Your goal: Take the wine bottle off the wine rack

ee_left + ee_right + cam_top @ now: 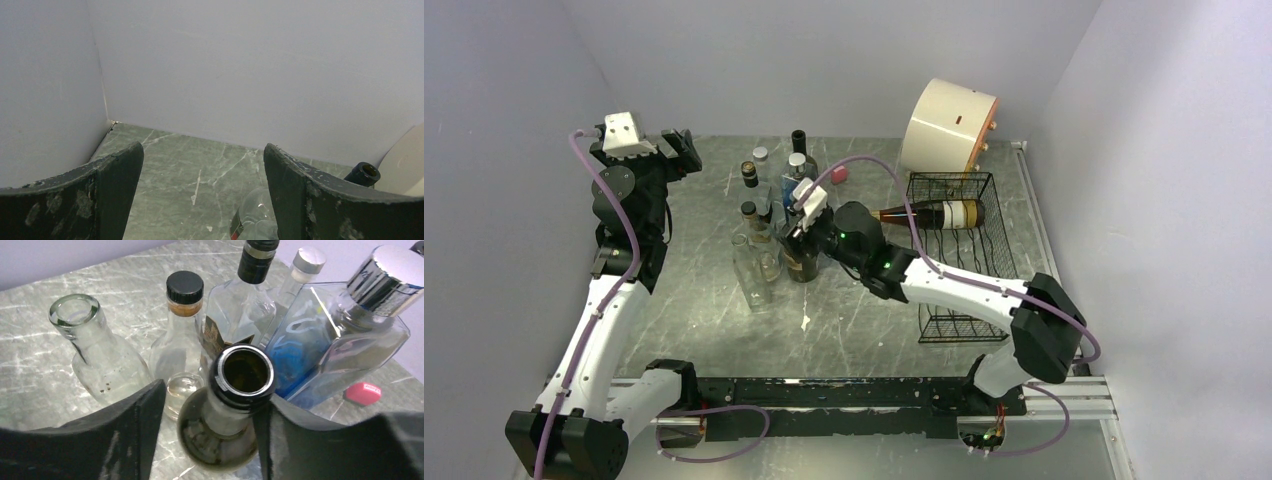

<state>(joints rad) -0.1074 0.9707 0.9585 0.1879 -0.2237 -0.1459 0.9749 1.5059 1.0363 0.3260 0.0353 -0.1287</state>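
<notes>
There is one black wire wine rack (951,190) on the right side of the table (704,300), and one wine bottle (939,214) lies on its side on it, with its neck pointing left. One round cream drum (944,125) sits behind the rack. In the middle of the table stands a bunch of about eight bottles, some clear, one blue (340,335), some with caps. One small pink thing (363,392) lies near them. There are two arms. The right gripper (212,405) is down in the bunch, with its jaws partly open around one dark bottle (235,440) that has no cap. One finger is right against the bottle and the other has a little gap. The wine bottle on the rack is off to the right of these jaws, not between them. The left gripper (202,150) is up by the far left corner, jaws wide apart and holding nothing, well away from the rack.
</notes>
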